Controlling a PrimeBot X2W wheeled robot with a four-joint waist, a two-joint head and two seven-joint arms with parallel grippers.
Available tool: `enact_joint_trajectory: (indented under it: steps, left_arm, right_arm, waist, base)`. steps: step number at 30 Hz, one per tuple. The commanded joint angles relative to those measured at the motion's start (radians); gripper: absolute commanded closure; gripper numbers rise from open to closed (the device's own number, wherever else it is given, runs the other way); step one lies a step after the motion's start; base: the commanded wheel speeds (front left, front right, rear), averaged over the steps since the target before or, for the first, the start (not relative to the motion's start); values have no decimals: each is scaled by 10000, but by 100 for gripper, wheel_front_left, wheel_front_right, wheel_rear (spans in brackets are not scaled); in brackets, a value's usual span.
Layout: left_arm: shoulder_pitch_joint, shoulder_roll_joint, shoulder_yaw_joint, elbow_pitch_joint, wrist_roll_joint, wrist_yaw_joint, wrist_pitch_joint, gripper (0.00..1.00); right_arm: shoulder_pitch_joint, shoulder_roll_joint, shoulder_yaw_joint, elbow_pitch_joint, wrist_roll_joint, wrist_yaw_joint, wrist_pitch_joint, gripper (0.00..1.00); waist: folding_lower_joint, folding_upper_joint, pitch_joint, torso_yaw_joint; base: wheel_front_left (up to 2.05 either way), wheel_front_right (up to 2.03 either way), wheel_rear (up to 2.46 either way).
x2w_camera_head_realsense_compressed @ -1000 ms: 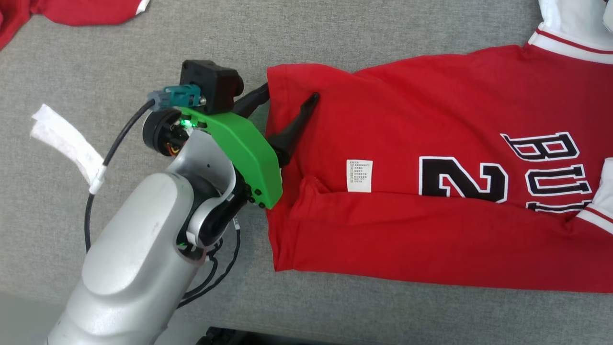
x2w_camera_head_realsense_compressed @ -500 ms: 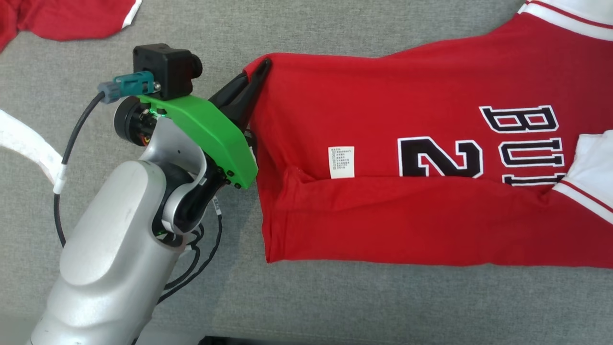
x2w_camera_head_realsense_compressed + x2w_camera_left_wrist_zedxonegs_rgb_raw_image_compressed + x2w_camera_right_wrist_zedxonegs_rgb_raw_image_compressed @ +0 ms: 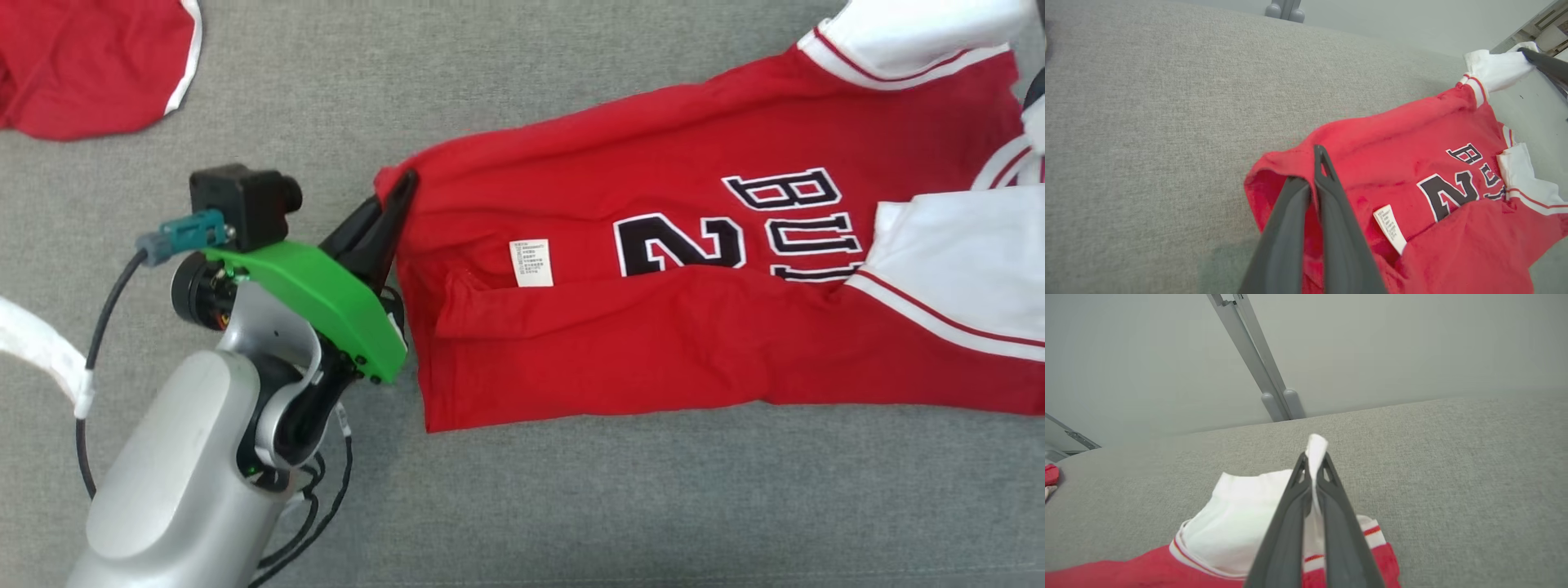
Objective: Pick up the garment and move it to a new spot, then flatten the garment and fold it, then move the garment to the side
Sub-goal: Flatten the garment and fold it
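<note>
We think the step now is to fold the garment (image 3: 653, 343) over onto itself in place, so here is how we would do it well. The red garment lies long across the grey bench (image 3: 571, 506), with its bottom edge at the left and its white sleeve (image 3: 1241, 514) far over on the right. Our left hand (image 3: 402, 186) is pressed together on the far corner of that bottom edge, pinching red cloth between its two fingers. Our right hand (image 3: 1312, 461) is pressed together too, and a bit of white cloth pokes out past its tips, so it pinches the sleeve end. Both grips look small (just a little bit of cloth in each), so we should go up slowly and not tug hard, or a corner may slip out. We should raise both hands at the same time and at the same height, and hold them far enough apart that the cloth hangs straight between them. The low side of the garment is folded up over itself near the white label (image 3: 531, 262), and we guess that flap is a fold already made, so it should stay folded. Let us stay away from the other red garment (image 3: 82, 73) at the far left corner, so the two do not get mixed up.
</note>
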Motion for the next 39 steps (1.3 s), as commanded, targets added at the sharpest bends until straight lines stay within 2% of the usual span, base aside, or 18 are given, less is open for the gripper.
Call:
enact_joint_trajectory:
  steps: [1,9,17,18,19,20,22,23,24,28,31,33,36,39]
  left_arm:
    - [381,168,73,-120,-5,85,-134,100]
    - [2508,557,317,-1487,-179,681,-638,100]
    - [3686,684,381,-2095,-330,1034,-815,100]
    - [3764,737,364,-2076,-267,1061,-824,94]
    - [3841,781,332,-2029,-209,1100,-839,74]
    - [3883,813,299,-1970,-150,1091,-879,63]
    - [4007,833,235,-1845,-26,1081,-992,13]
    - [4095,857,179,-1735,76,1092,-1012,0]
    - [4153,894,122,-1628,179,1115,-1060,0]
    - [4464,1042,-61,-1255,993,1310,-1792,0]
    - [4859,734,319,-1142,1582,1753,-3410,0]
    - [5150,485,417,-1072,1876,1887,-4470,0]
    - [5297,254,482,-935,2651,2096,-5157,0]
    - [5486,-480,819,-966,3119,2167,-5305,0]
  right_arm:
    - [613,-14,-67,-354,209,-13,-172,100]
    - [3759,430,-696,-2394,816,-11,-405,100]
    - [5219,1179,-1192,-3085,755,-13,-301,100]
    - [5285,1270,-1182,-3038,733,-13,-252,100]
    - [5361,1325,-1141,-2986,653,-11,-199,100]
    - [5416,1350,-1124,-2917,566,-13,-153,100]
    - [5503,1499,-1115,-2664,370,-13,-79,100]
    - [5570,1516,-1066,-2524,202,-11,6,18]
    - [5617,1504,-1001,-2417,97,-11,122,0]
    - [5578,1496,-980,-2184,-293,-11,506,0]
    - [5251,1547,-1348,-2147,-515,-11,665,0]
    - [5047,1595,-1589,-2001,-806,-10,851,0]
    - [4654,1759,-1790,-1614,-1332,-8,1272,0]
    - [4333,1860,-1873,-1037,-1924,-8,1669,0]
  waist:
    - [0,0,-543,-519]
    - [0,0,-1311,-1090]
    - [0,0,-1570,-1194]
    - [0,0,-1587,-1205]
    - [0,0,-1599,-1214]
    - [0,0,-1607,-1217]
    - [0,0,-1632,-1223]
    - [0,0,-1658,-1215]
    - [0,0,-1681,-1205]
    - [0,0,-1846,-1205]
    - [0,0,-1989,-1218]
    - [0,0,-2055,-1193]
    - [0,0,-2092,-1084]
    - [0,0,-2066,-856]
  base:
    - [0,0,0]
    - [0,0,0]
    - [0,0,0]
    - [0,0,0]
    - [0,0,0]
    - [0,0,0]
    - [0,0,0]
    - [0,0,0]
    - [0,0,0]
    - [0,0,0]
    - [0,0,0]
    - [0,0,0]
    - [0,0,0]
    - [0,0,0]
